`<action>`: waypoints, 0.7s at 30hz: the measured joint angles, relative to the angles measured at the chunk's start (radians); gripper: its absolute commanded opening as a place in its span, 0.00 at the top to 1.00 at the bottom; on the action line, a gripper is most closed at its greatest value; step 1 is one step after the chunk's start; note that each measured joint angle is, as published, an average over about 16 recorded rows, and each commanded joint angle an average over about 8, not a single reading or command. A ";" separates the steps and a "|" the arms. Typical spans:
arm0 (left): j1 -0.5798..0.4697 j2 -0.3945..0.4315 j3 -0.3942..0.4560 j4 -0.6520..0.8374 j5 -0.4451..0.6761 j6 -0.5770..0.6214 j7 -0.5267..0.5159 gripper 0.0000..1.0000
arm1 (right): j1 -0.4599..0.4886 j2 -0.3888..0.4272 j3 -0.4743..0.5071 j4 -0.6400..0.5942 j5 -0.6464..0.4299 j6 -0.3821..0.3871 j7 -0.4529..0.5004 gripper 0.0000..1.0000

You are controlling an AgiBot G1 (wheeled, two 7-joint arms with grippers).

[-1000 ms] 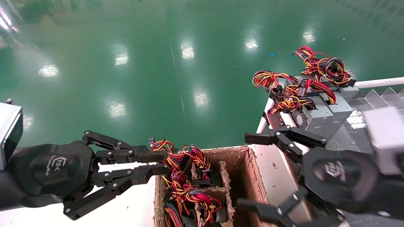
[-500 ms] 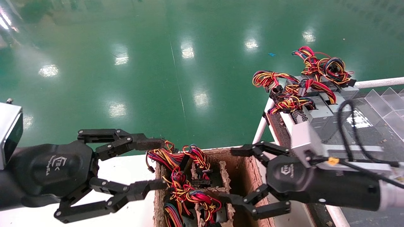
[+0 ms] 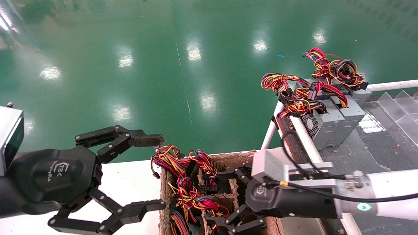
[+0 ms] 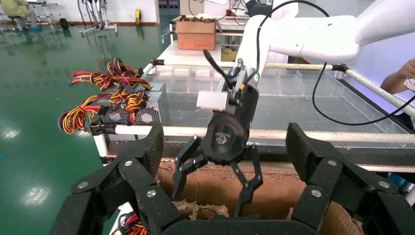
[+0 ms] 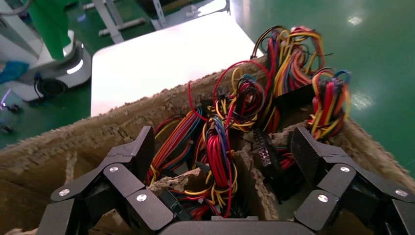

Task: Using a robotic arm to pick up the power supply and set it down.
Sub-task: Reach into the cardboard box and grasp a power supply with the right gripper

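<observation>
Red, yellow and black wire bundles (image 3: 187,191) of power supplies fill the ragged cardboard box (image 3: 251,156); their grey casings are hidden under the wires. My right gripper (image 3: 217,200), on the white forearm with the green light, hangs open inside the box over the bundles. In the right wrist view its open gripper (image 5: 223,147) straddles a red bundle (image 5: 218,152) without touching it. My left gripper (image 3: 158,173) stands wide open just left of the box, holding nothing. In the left wrist view the left gripper (image 4: 225,142) frames the right gripper (image 4: 209,203). Several grey power supplies (image 3: 329,122) stand on the right shelf.
Torn cardboard partitions (image 3: 233,187) divide the box. The box sits on a white table (image 3: 130,182). A white tube rail (image 3: 303,135) edges the right shelf, with clear plastic dividers (image 3: 400,104) behind. Green floor (image 3: 196,65) lies beyond.
My right arm swung left from beside the box and lowered its open gripper into it. My left gripper went from nearly shut at the wires to wide open.
</observation>
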 measured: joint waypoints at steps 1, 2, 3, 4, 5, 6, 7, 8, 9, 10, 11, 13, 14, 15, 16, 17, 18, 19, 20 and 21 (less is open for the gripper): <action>0.000 0.000 0.000 0.000 0.000 0.000 0.000 0.00 | 0.000 -0.006 -0.005 0.002 -0.009 0.004 -0.002 1.00; 0.000 0.000 0.000 0.000 0.000 0.000 0.000 0.00 | 0.000 -0.011 -0.009 0.005 -0.018 0.008 -0.004 1.00; 0.000 0.000 0.000 0.000 0.000 0.000 0.000 0.00 | -0.001 -0.015 -0.013 0.009 -0.027 0.013 -0.006 1.00; 0.000 0.000 0.000 0.000 0.000 0.000 0.000 0.00 | -0.002 -0.020 -0.017 0.013 -0.035 0.017 -0.008 1.00; 0.000 0.000 0.000 0.000 0.000 0.000 0.000 0.00 | -0.003 -0.023 -0.020 0.019 -0.044 0.022 -0.010 1.00; 0.000 0.000 0.000 0.000 0.000 0.000 0.000 0.00 | -0.005 -0.026 -0.023 0.025 -0.051 0.028 -0.012 1.00; 0.000 0.000 0.000 0.000 0.000 0.000 0.000 0.00 | -0.007 -0.029 -0.026 0.031 -0.059 0.034 -0.014 1.00; 0.000 0.000 0.000 0.000 0.000 0.000 0.000 0.00 | -0.010 -0.031 -0.028 0.038 -0.066 0.040 -0.016 1.00; 0.000 0.000 0.000 0.000 0.000 0.000 0.000 0.00 | -0.012 -0.033 -0.030 0.045 -0.073 0.047 -0.018 1.00; 0.000 0.000 0.000 0.000 0.000 0.000 0.000 0.00 | -0.015 -0.034 -0.031 0.053 -0.079 0.054 -0.020 1.00; 0.000 0.000 0.000 0.000 0.000 0.000 0.000 0.00 | -0.019 -0.035 -0.032 0.062 -0.086 0.061 -0.022 1.00; 0.000 0.000 0.000 0.000 0.000 0.000 0.000 0.00 | -0.026 -0.035 -0.034 0.079 -0.099 0.077 -0.025 1.00; 0.000 0.000 0.001 0.000 0.000 0.000 0.000 0.00 | -0.029 -0.035 -0.034 0.087 -0.106 0.086 -0.027 1.00; 0.000 0.000 0.001 0.000 0.000 0.000 0.000 0.00 | -0.033 -0.035 -0.034 0.095 -0.113 0.094 -0.028 1.00; 0.000 0.000 0.001 0.000 0.000 0.000 0.000 0.00 | -0.036 -0.034 -0.035 0.104 -0.119 0.102 -0.030 1.00; 0.000 0.000 0.001 0.000 0.000 0.000 0.000 0.00 | -0.040 -0.034 -0.034 0.111 -0.125 0.111 -0.031 1.00; 0.000 0.000 0.001 0.000 0.000 0.000 0.000 0.00 | -0.043 -0.033 -0.034 0.119 -0.131 0.120 -0.032 1.00; 0.000 0.000 0.001 0.000 0.000 0.000 0.000 0.00 | -0.047 -0.032 -0.034 0.125 -0.136 0.128 -0.033 1.00; 0.000 0.000 0.001 0.000 0.000 0.000 0.000 0.00 | -0.051 -0.031 -0.033 0.131 -0.140 0.136 -0.034 1.00; 0.000 0.000 0.001 0.000 -0.001 0.000 0.000 0.00 | -0.055 -0.030 -0.032 0.137 -0.144 0.144 -0.035 1.00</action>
